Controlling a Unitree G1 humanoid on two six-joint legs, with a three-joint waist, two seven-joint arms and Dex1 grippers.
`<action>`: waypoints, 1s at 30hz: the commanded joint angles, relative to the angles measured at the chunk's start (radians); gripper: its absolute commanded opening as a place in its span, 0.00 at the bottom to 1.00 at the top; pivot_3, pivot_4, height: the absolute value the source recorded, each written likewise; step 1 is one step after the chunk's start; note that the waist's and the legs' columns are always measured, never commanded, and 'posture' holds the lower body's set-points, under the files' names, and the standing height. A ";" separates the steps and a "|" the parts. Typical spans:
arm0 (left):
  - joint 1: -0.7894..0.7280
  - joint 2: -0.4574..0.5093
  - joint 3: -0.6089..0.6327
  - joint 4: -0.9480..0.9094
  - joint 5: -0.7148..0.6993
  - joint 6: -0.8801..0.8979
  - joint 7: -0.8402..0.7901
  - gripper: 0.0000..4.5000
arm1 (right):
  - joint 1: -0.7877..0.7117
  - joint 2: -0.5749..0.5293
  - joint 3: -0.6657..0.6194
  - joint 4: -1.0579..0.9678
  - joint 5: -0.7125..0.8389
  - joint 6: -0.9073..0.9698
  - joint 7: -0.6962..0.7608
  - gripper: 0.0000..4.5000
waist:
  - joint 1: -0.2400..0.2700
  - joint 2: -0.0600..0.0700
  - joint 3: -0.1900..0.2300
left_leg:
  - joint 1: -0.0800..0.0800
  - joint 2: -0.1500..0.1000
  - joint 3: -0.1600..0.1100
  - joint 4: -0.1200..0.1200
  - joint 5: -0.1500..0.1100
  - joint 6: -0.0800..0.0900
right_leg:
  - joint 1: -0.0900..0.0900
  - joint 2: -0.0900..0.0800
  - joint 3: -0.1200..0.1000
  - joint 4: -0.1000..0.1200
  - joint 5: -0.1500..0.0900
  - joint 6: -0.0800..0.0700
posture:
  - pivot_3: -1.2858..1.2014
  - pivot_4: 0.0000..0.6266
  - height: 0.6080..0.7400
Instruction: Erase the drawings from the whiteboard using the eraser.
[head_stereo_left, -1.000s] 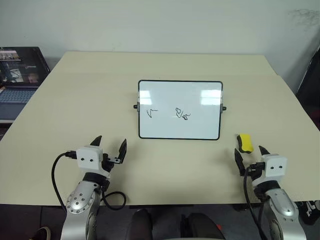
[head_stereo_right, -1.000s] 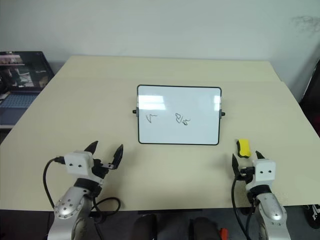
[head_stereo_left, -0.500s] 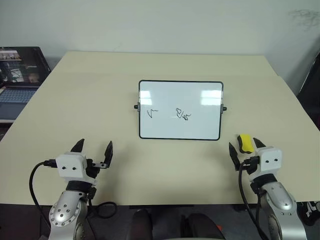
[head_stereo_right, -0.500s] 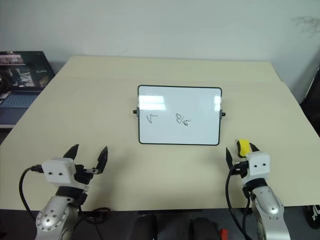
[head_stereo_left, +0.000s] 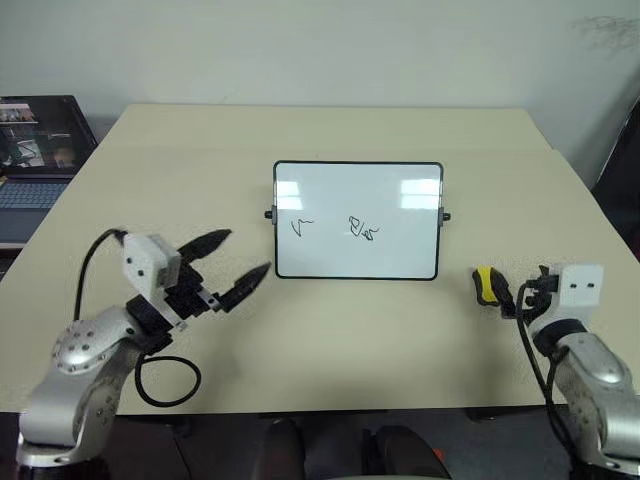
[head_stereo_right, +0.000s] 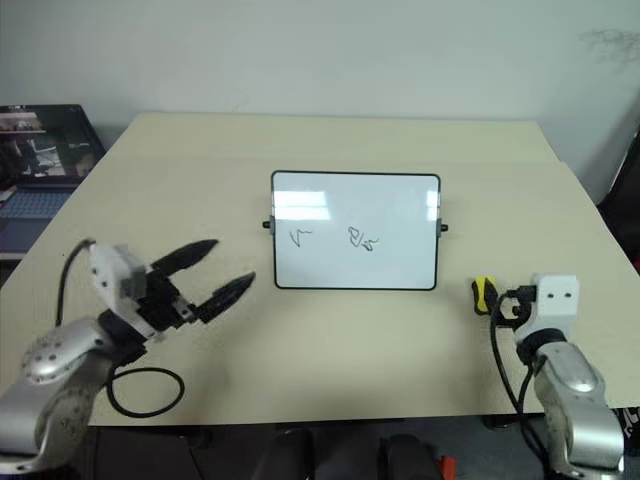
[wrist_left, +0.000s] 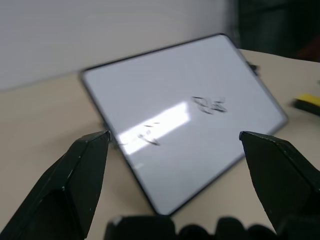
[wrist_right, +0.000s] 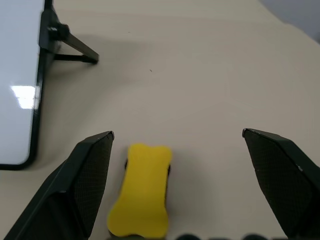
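The left tool (head_stereo_left: 241, 269) had swung up toward the whiteboard (head_stereo_left: 357, 220); both tools stayed wide open, holding nothing, right tool (wrist_right: 175, 195) over the eraser (head_stereo_left: 487, 284).

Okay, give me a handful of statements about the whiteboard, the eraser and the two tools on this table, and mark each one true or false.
1. The eraser lies on the table, to the right of the whiteboard. True.
2. The right tool is shut on the eraser. False: its fingers stand wide open and the eraser lies between them on the table, not gripped.
3. The drawings are on the whiteboard, a tick-like mark and a squiggle. True.
4. The left tool holds the eraser. False: it is open and empty, pointing toward the whiteboard.
5. The whiteboard lies flat on the table. False: it leans on a stand.
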 joint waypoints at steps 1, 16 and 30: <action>-0.011 0.051 -0.022 0.007 -0.033 0.030 -0.126 1.00 | -0.022 -0.030 -0.043 -0.096 0.068 0.147 -0.010 1.00 | 0.002 0.000 0.000 | 0.000 0.000 0.000 0.000 0.000 0.000 | 0.000 0.000 0.000 0.000 0.000 0.000 | 0.52 0.24 1.00; -0.143 0.038 -0.169 0.031 0.032 0.022 -0.272 1.00 | -0.161 -0.009 0.001 -0.069 0.093 0.499 -0.136 1.00 | 0.003 0.000 0.000 | -0.009 0.000 0.001 0.000 0.000 0.000 | -0.009 0.001 0.001 0.000 0.000 -0.001 | 0.52 0.24 1.00; -0.125 -0.005 -0.171 -0.003 0.033 0.037 -0.235 1.00 | -0.231 -0.054 0.004 0.080 0.048 0.464 -0.087 1.00 | 0.003 0.000 0.001 | -0.009 0.000 0.001 0.000 0.000 0.000 | -0.009 0.001 0.001 0.000 0.000 -0.001 | 0.52 0.24 1.00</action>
